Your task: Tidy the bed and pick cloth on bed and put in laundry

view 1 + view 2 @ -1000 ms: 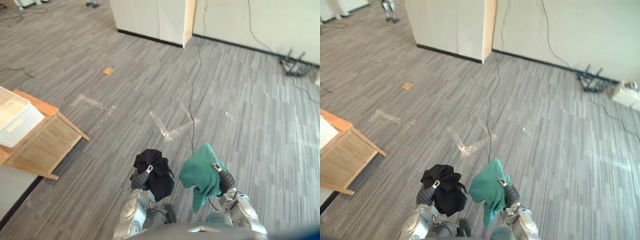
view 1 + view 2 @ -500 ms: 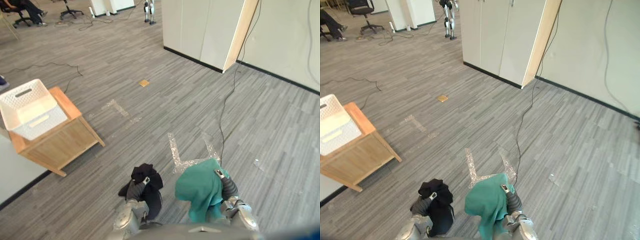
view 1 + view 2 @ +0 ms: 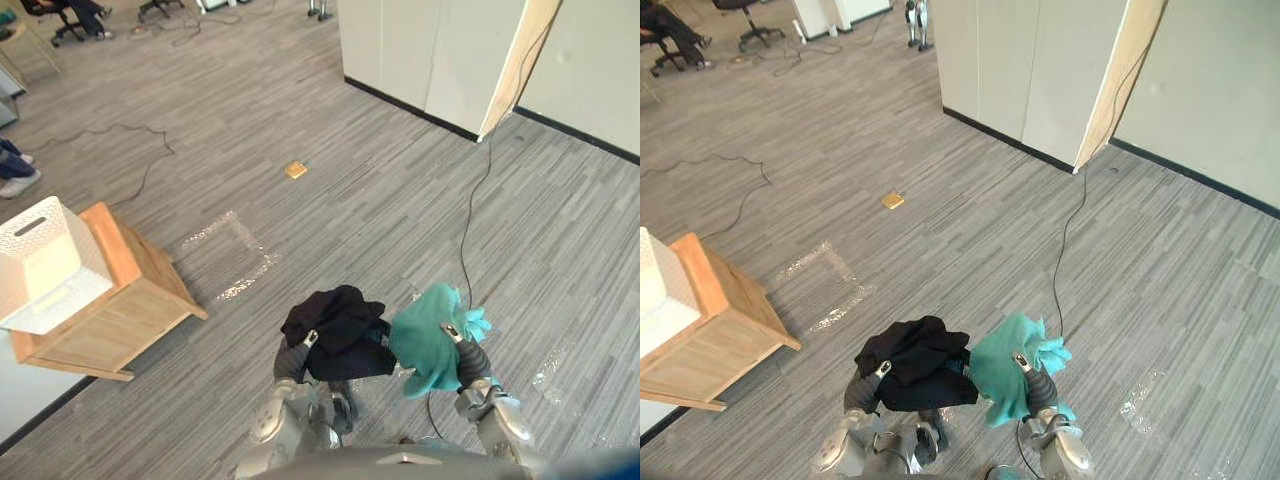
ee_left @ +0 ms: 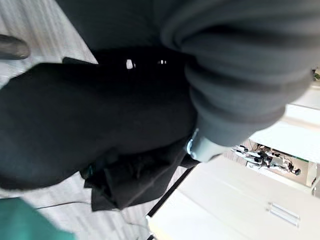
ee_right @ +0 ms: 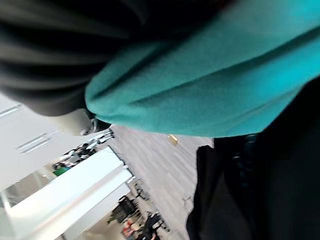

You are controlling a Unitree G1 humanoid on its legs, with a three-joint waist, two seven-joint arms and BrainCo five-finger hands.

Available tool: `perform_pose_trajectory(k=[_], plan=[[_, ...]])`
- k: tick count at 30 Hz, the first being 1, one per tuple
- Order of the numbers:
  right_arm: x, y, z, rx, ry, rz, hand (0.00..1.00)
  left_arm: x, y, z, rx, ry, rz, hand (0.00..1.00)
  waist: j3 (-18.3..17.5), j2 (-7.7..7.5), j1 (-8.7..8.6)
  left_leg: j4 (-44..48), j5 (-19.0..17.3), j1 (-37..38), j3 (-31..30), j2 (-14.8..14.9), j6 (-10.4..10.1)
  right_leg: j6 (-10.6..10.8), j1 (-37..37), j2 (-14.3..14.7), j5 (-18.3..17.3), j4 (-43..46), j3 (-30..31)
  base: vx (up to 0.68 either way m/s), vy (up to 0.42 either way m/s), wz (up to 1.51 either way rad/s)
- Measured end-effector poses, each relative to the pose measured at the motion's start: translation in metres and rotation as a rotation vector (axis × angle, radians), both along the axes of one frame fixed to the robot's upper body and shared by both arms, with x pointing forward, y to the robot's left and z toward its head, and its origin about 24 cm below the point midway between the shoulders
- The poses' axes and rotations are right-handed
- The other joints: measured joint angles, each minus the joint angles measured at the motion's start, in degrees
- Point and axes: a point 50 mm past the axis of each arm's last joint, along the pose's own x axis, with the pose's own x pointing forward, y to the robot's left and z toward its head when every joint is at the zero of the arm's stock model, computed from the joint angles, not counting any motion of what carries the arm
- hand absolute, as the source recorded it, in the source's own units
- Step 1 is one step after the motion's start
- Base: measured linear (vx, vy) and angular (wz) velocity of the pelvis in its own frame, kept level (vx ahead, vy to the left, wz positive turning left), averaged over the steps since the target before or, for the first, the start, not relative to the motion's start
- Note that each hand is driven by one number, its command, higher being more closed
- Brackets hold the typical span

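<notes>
A black cloth [image 3: 335, 330] hangs bunched over my left hand [image 3: 297, 352], held up above the grey floor; it also shows close up in the left wrist view as the black cloth [image 4: 100, 130]. A teal cloth [image 3: 425, 340] drapes over my right hand [image 3: 464, 352], and its folds show as the teal cloth [image 5: 210, 90] in the right wrist view. The two cloths touch side by side in front of me. A white slotted laundry basket [image 3: 45, 265] stands on a low wooden table [image 3: 130, 300] at the far left.
A black cable [image 3: 470, 225] runs across the floor from the white cabinets [image 3: 430, 50] at the back. Tape marks [image 3: 228, 258] and a small tan square [image 3: 295, 170] lie on the carpet. A person's shoes [image 3: 15, 178] show at the left edge.
The camera has swung, so the whole scene has shifted. The black cloth now sits higher and spreads wider, against the teal cloth. Both cloths stay on the hands.
</notes>
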Motion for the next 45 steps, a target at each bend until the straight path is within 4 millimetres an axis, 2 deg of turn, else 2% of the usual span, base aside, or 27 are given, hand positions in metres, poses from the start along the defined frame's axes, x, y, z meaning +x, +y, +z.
perform_pose_trajectory(k=[1,2,4,5,7,10,12,15,17,19,22,23,24,25,26,27,28,30,32,35,36,37,40,41,42,44,45], plan=[[-0.001,-0.001,-0.001,-0.002,0.005,-0.001,1.00,-0.001,0.001,-0.001,-0.006,0.006,0.007,1.00,-0.74,-0.70,-0.11,0.73,0.23,-0.06,0.88,-1.02,3.38,1.04,0.60,-1.00,-0.63,0.28,-0.83,0.64,0.198,0.64],[0.002,-0.003,0.001,-0.008,-0.002,-0.004,1.00,0.003,0.000,0.000,-0.013,-0.003,0.012,1.00,-1.33,-1.89,0.10,3.62,-3.03,-0.12,-0.72,-3.11,7.33,3.17,-0.41,-4.13,-1.01,6.10,-2.53,0.54,0.194,0.60],[0.004,-0.003,0.000,-0.006,0.004,-0.002,1.00,0.003,0.003,0.000,-0.006,0.000,0.024,1.00,-1.55,-2.57,0.35,5.71,-5.22,0.55,-1.95,-3.86,8.40,4.40,-2.03,-6.26,-0.42,13.93,-3.22,0.54,0.250,0.62],[0.003,-0.001,-0.003,0.006,0.015,-0.009,1.00,0.001,0.010,-0.001,0.015,0.009,0.046,1.00,-1.62,-3.76,0.62,5.51,-6.36,3.18,-3.25,-5.36,8.80,6.23,-4.60,-9.22,1.21,25.92,-2.92,0.54,0.264,0.84],[0.007,0.005,-0.002,0.028,0.007,-0.013,1.00,0.001,0.017,-0.002,0.039,0.009,0.060,1.00,-1.76,-4.14,0.40,3.96,-9.16,7.49,-7.65,-7.08,7.32,5.96,-10.90,-11.98,2.44,45.71,0.14,0.51,0.192,0.89],[-0.001,0.015,-0.009,0.044,0.043,0.023,1.00,-0.002,0.032,-0.002,0.098,0.009,0.108,1.00,-2.40,-3.68,0.00,0.13,-10.94,14.13,-13.78,-9.03,4.90,2.62,-21.39,-15.26,-0.06,58.63,1.58,0.43,0.081,0.96],[-0.002,0.019,-0.012,0.051,0.053,0.045,1.00,-0.005,0.038,-0.003,0.117,0.018,0.124,1.00,-2.63,-4.13,-0.47,-1.00,-11.32,16.69,-18.37,-10.02,4.26,1.60,-26.58,-16.62,-1.78,55.99,1.68,0.37,-0.028,1.19],[-0.014,0.021,-0.019,0.054,0.096,0.054,1.00,-0.003,0.044,-0.002,0.135,0.016,0.132,1.00,-2.17,-3.25,-1.95,-1.60,-12.16,19.73,-26.93,-9.00,2.78,1.27,-29.98,-14.05,-1.88,38.99,3.74,0.36,-0.145,1.45],[-0.019,0.024,-0.022,0.057,0.110,0.055,1.00,0.003,0.046,0.001,0.139,0.002,0.132,1.00,-2.06,-3.02,-2.07,-1.48,-13.00,20.71,-32.24,-7.23,1.31,1.74,-29.86,-10.93,1.66,22.83,6.98,0.39,-0.287,1.44],[-0.018,0.027,-0.021,0.058,0.093,0.057,1.00,0.006,0.049,0.003,0.126,-0.011,0.135,1.00,-2.07,-3.15,-1.39,-0.54,-14.87,21.14,-36.51,-5.07,-1.42,2.90,-29.92,-8.72,7.92,7.85,10.57,0.35,-0.348,1.09],[-0.017,0.036,-0.019,0.078,0.075,0.053,1.00,-0.005,0.054,-0.001,0.137,0.014,0.143,1.00,-2.87,-5.17,-1.31,2.51,-19.80,22.41,-39.28,-4.24,-4.66,2.12,-29.57,-8.54,9.13,6.63,15.08,0.38,-0.428,0.62],[-0.013,0.037,-0.017,0.077,0.063,0.053,1.00,-0.009,0.052,-0.004,0.130,0.030,0.149,1.00,-2.64,-3.65,-0.62,4.21,-23.24,23.31,-39.95,-1.65,-5.32,1.08,-29.97,-6.53,13.48,10.19,15.61,0.43,-0.468,0.20],[-0.011,0.035,-0.014,0.070,0.045,0.054,1.00,-0.014,0.047,-0.007,0.109,0.044,0.154,1.00,-3.20,-1.17,-0.17,4.34,-25.00,24.22,-40.11,1.81,-6.02,-0.76,-31.35,-3.52,12.26,15.06,15.34,0.43,-0.443,0.12],[-0.010,0.034,-0.012,0.064,0.037,0.062,1.00,-0.017,0.043,-0.008,0.096,0.053,0.158,1.00,-3.46,0.20,0.04,4.23,-25.14,25.03,-39.83,3.26,-5.77,-1.96,-31.62,-2.23,10.10,16.83,14.54,0.53,-0.425,0.23],[-0.001,0.036,-0.009,0.057,0.020,0.085,1.00,-0.021,0.040,-0.011,0.081,0.068,0.170,1.00,-2.77,0.94,0.06,12.80,-22.96,22.21,-38.33,4.48,-6.06,-3.26,-31.26,-1.78,6.57,19.60,12.89,0.44,-0.345,0.35],[0.002,0.036,-0.009,0.052,0.015,0.086,1.00,-0.019,0.038,-0.009,0.075,0.059,0.170,1.00,-2.49,0.87,-0.33,20.36,-20.35,18.44,-37.68,4.96,-5.63,-3.85,-29.95,-1.80,5.66,19.23,11.93,0.51,-0.414,0.62],[0.005,0.033,-0.006,0.039,0.003,0.091,1.00,-0.019,0.034,-0.010,0.054,0.054,0.163,1.00,-1.37,1.53,-0.67,33.72,-16.31,12.77,-36.07,7.76,-6.60,-4.33,-24.83,-0.29,5.54,15.93,10.38,0.39,-0.324,0.49],[0.009,0.027,-0.005,0.020,0.001,0.092,1.00,-0.021,0.033,-0.010,0.044,0.051,0.150,1.00,-0.33,1.54,0.29,42.16,-17.24,9.91,-31.68,10.17,-6.58,-5.76,-18.43,0.72,5.05,12.03,9.19,0.40,-0.255,0.28],[0.014,0.022,-0.002,0.013,-0.017,0.081,1.00,-0.022,0.032,-0.008,0.034,0.034,0.138,1.00,-0.59,1.24,0.37,39.94,-17.84,7.90,-27.50,9.34,-6.46,-5.79,-13.69,0.73,4.43,7.83,8.67,0.32,-0.171,0.18],[0.023,0.017,0.002,0.007,-0.040,0.082,1.00,-0.015,0.030,0.004,0.019,-0.026,0.134,1.00,-0.71,1.03,0.49,21.94,-17.42,5.36,-21.97,3.85,-6.56,-6.05,-11.18,-0.07,4.92,3.43,8.43,0.37,-0.038,-0.02],[0.023,0.016,0.002,0.010,-0.034,0.083,1.00,-0.011,0.029,0.006,0.013,-0.039,0.131,1.00,-0.65,0.79,0.41,12.61,-14.88,5.06,-20.33,0.86,-6.14,-5.75,-10.50,-0.94,5.13,3.18,8.21,0.42,0.084,0.05],[0.022,0.016,0.000,0.013,-0.021,0.082,1.00,-0.007,0.028,0.007,0.002,-0.044,0.134,1.00,-0.32,0.27,0.42,3.61,-9.59,5.20,-18.97,-1.89,-5.57,-5.15,-9.73,-2.10,4.73,2.81,7.92,0.37,0.096,0.09],[0.018,0.013,0.001,0.012,-0.012,0.080,1.00,-0.004,0.027,0.008,-0.021,-0.046,0.148,1.00,-0.13,-0.04,0.48,-3.95,1.89,5.06,-12.46,-2.62,-5.39,-1.95,-6.65,-4.39,2.96,1.44,6.23,0.45,0.190,0.33],[0.016,0.014,0.001,0.013,-0.004,0.088,1.00,0.001,0.028,0.010,-0.018,-0.059,0.142,1.00,0.52,-1.12,0.03,3.88,-0.91,3.50,-8.52,-3.52,0.15,0.77,-3.95,-6.62,3.63,1.18,2.34,0.60,0.313,0.79],[0.015,0.015,0.002,0.016,-0.009,0.098,1.00,0.001,0.028,0.009,-0.018,-0.055,0.139,1.00,0.64,-1.30,0.38,6.73,-3.10,3.48,-6.55,-3.06,2.92,2.23,-2.62,-6.86,4.58,1.08,1.23,0.51,0.280,0.65],[0.020,0.017,0.005,0.020,-0.026,0.110,1.00,-0.002,0.029,0.006,-0.015,-0.042,0.139,1.00,0.65,-1.30,1.06,8.14,-7.27,5.14,-4.63,-2.82,6.73,2.67,-0.20,-6.74,4.92,0.29,0.24,0.25,0.134,0.15],[0.024,0.017,0.008,0.017,-0.041,0.115,1.00,-0.002,0.031,0.006,-0.010,-0.044,0.146,1.00,0.49,-0.95,1.12,9.85,-10.32,5.30,-3.84,-2.13,6.29,2.96,0.35,-5.99,5.58,0.62,-0.46,0.25,0.132,0.05]])
